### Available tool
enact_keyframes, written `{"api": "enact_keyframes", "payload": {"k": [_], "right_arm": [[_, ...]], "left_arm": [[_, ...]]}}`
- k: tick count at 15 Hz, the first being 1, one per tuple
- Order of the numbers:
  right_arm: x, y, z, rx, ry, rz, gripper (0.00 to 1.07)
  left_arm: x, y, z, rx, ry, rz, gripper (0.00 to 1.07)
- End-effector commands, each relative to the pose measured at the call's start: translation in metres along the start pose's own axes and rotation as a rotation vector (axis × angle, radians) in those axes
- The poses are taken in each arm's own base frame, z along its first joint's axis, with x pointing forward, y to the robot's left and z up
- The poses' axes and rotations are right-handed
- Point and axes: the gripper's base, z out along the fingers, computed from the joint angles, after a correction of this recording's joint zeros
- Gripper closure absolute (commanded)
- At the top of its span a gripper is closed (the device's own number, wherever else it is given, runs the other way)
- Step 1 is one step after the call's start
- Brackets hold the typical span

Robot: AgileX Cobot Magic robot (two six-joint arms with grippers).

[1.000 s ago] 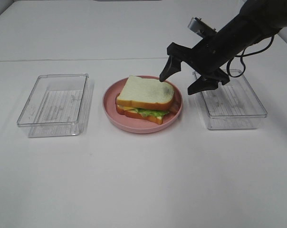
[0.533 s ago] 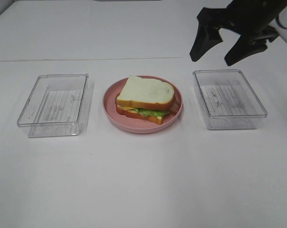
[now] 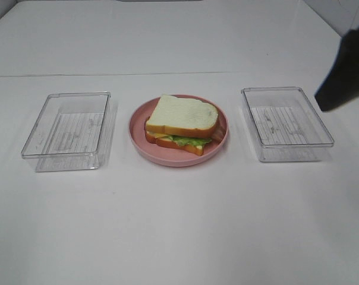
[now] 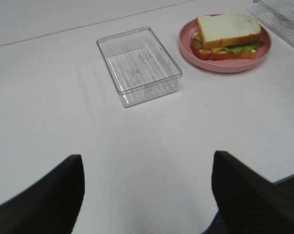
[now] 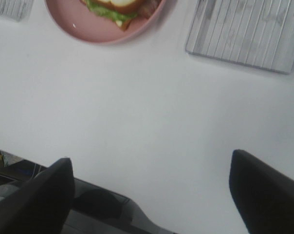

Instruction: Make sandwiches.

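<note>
The sandwich (image 3: pixel 182 123) lies on the round pink plate (image 3: pixel 139 138) in the middle of the table. A white bread slice is on top, with green lettuce, yellow cheese and a reddish-brown strip showing at its edges over the bottom slice. It also shows in the left wrist view (image 4: pixel 227 36) and at the edge of the right wrist view (image 5: pixel 119 8). My left gripper (image 4: pixel 147 195) is open and empty, far from the plate, near the table's edge. My right gripper (image 5: pixel 149 195) is open and empty, high above the table's front part. Only a dark blurred part of the right arm (image 3: pixel 345 74) shows in the high view.
A clear plastic tray (image 3: pixel 66 127) stands left of the plate and another clear tray (image 3: pixel 286 122) right of it; both look empty. The table's front edge (image 5: pixel 64 183) shows in the right wrist view.
My right gripper was open right by the top bread slice. It rose and drew back to the right, leaving the sandwich on the plate. The sandwich has not moved.
</note>
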Motion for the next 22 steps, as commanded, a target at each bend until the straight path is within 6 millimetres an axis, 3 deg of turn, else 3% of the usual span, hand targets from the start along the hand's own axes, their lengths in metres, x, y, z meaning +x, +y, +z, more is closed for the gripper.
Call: {"api": "enact_keyframes", "payload": {"k": [1, 3, 9, 13, 22], "right_arm": [[0.079, 0.007, -0.010, 0.005, -0.047, -0.006, 0.26], [0.126, 0.009, -0.011, 0.012, -0.120, -0.023, 0.26], [0.204, 0.010, -0.024, 0.127, -0.449, -0.150, 0.26], [0.217, 0.004, -0.024, 0.185, -0.541, -0.064, 0.26], [0.217, 0.003, -0.024, 0.188, -0.542, -0.062, 0.27]], "left_arm": [[0.001, 0.000, -0.003, 0.002, -0.034, 0.000, 0.36], [0.001, 0.000, -0.003, 0.002, -0.034, 0.000, 0.36], [0.001, 0.000, -0.003, 0.002, -0.034, 0.000, 0.36], [0.001, 0.000, -0.003, 0.002, -0.034, 0.002, 0.36], [0.001, 0.000, -0.003, 0.002, -0.035, 0.004, 0.36]]}}
